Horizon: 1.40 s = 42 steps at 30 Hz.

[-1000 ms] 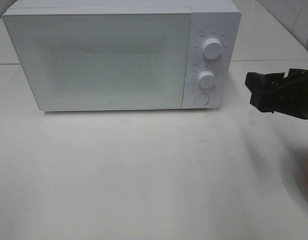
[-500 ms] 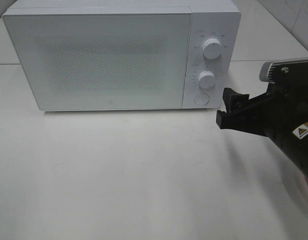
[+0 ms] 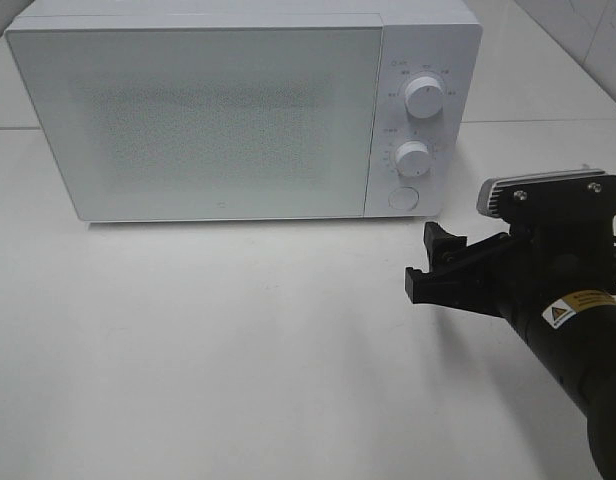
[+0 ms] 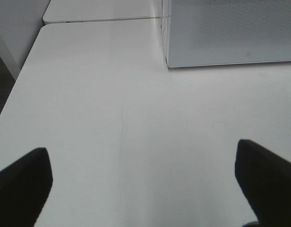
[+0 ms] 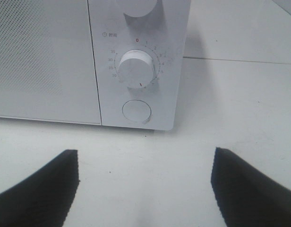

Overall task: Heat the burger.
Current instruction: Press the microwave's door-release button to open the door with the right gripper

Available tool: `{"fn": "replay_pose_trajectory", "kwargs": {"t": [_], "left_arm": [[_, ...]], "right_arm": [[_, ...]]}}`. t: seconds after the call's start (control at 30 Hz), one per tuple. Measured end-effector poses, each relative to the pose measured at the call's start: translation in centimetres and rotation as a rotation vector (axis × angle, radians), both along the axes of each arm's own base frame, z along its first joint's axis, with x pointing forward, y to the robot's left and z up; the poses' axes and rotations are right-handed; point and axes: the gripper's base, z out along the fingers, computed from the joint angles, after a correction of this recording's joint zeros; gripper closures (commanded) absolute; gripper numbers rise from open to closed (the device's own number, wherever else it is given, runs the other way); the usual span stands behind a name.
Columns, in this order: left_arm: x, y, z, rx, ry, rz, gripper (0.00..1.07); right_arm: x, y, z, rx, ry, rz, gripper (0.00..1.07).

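Left wrist view is showing the left tool (image 4: 143, 189) hanging wide and empty over bare worktop (image 4: 112, 104), off the microwave's (image 4: 230, 33) corner, with the worktop's edge running close by. Further right, the microwave is sitting with its door shut, open room lying before it. Right tool (image 3: 428, 262), also spread wide and empty, is pointing toward the round button (image 3: 402, 198), probably to release the door. The burger is showing in no view.

Microwave (image 3: 218, 120): white, box-shaped, standing upright toward the rear of the white tabletop (image 3: 238, 340). Door (image 3: 193, 120) shut, with a wide dotted mesh window. Control panel on its right side carries an upper knob (image 3: 424, 96), a lower knob (image 3: 412, 159) ringed by printed numerals, and a round button (image 3: 402, 198) beneath.
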Motion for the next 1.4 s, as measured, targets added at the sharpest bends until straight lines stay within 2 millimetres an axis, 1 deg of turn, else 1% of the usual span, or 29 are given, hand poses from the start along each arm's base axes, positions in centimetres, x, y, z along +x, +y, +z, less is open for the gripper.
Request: {"fn": "replay_pose_trajectory", "kwargs": {"t": [0.07, 0.1, 0.13, 0.2, 0.23, 0.3, 0.33, 0.37, 0.4, 0.43, 0.47, 0.5, 0.57, 0.6, 0.63, 0.67, 0.73, 0.83, 0.87, 0.9, 0.93, 1.0, 1.27, 1.4], "left_arm": [[0.0, 0.0, 0.0, 0.0, 0.0, 0.0, 0.09], [0.0, 0.0, 0.0, 0.0, 0.0, 0.0, 0.09], [0.0, 0.0, 0.0, 0.0, 0.0, 0.0, 0.09], [0.0, 0.0, 0.0, 0.0, 0.0, 0.0, 0.09], [0.0, 0.0, 0.0, 0.0, 0.0, 0.0, 0.09], [0.0, 0.0, 0.0, 0.0, 0.0, 0.0, 0.09], [0.0, 0.0, 0.0, 0.0, 0.0, 0.0, 0.09], [0.0, 0.0, 0.0, 0.0, 0.0, 0.0, 0.09], [0.0, 0.0, 0.0, 0.0, 0.0, 0.0, 0.09], [0.0, 0.0, 0.0, 0.0, 0.0, 0.0, 0.09], [0.0, 0.0, 0.0, 0.0, 0.0, 0.0, 0.09], [0.0, 0.0, 0.0, 0.0, 0.0, 0.0, 0.09], [0.0, 0.0, 0.0, 0.0, 0.0, 0.0, 0.09], [0.0, 0.0, 0.0, 0.0, 0.0, 0.0, 0.09], [0.0, 0.0, 0.0, 0.0, 0.0, 0.0, 0.09], [0.0, 0.0, 0.0, 0.0, 0.0, 0.0, 0.09], [0.0, 0.0, 0.0, 0.0, 0.0, 0.0, 0.09], [0.0, 0.0, 0.0, 0.0, 0.0, 0.0, 0.09], [0.0, 0.0, 0.0, 0.0, 0.0, 0.0, 0.09], [0.0, 0.0, 0.0, 0.0, 0.0, 0.0, 0.09], [0.0, 0.0, 0.0, 0.0, 0.0, 0.0, 0.09], [0.0, 0.0, 0.0, 0.0, 0.0, 0.0, 0.09], [0.0, 0.0, 0.0, 0.0, 0.0, 0.0, 0.09], [0.0, 0.0, 0.0, 0.0, 0.0, 0.0, 0.09]], "right_arm": [[0.0, 0.0, 0.0, 0.02, 0.001, -0.006, 0.34], [0.0, 0.0, 0.0, 0.074, 0.005, -0.022, 0.36], [0.0, 0.0, 0.0, 0.074, 0.005, -0.022, 0.36], [0.0, 0.0, 0.01, 0.186, 0.011, -0.055, 0.41], [0.0, 0.0, 0.01, 0.186, 0.011, -0.055, 0.41], [0.01, -0.01, 0.03, 0.405, 0.021, -0.121, 0.47], [0.01, -0.01, 0.03, 0.405, 0.021, -0.121, 0.47], [0.01, -0.01, 0.03, 0.473, 0.026, -0.141, 0.51], [0.01, -0.01, 0.03, 0.473, 0.026, -0.141, 0.51], [0.01, -0.01, 0.03, 0.605, 0.034, -0.18, 0.56], [0.01, -0.01, 0.03, 0.68, 0.04, -0.203, 0.59], [0.01, -0.01, 0.03, 0.68, 0.04, -0.203, 0.59], [-0.05, 0.03, -0.14, 0.961, 0.077, -0.292, 0.72], [-0.05, 0.03, -0.14, 0.961, 0.077, -0.292, 0.72], [-0.06, 0.04, -0.19, 1.027, 0.086, -0.315, 0.75], [-0.06, 0.04, -0.19, 1.027, 0.086, -0.315, 0.75], [-0.08, 0.05, -0.23, 1.222, 0.103, -0.378, 0.88], [-0.08, 0.05, -0.23, 1.264, 0.106, -0.391, 0.91], [-0.08, 0.05, -0.23, 1.332, 0.11, -0.412, 0.96], [-0.08, 0.05, -0.23, 1.364, 0.112, -0.422, 0.98], [-0.08, 0.05, -0.23, 1.364, 0.112, -0.422, 0.98], [-0.08, 0.05, -0.25, 1.454, 0.12, -0.453, 1.07], [-0.11, -0.08, -0.5, 1.506, 0.131, -0.514, 1.07], [0.52, 0.33, -0.5, 1.517, 0.127, -0.522, 1.07]]}}
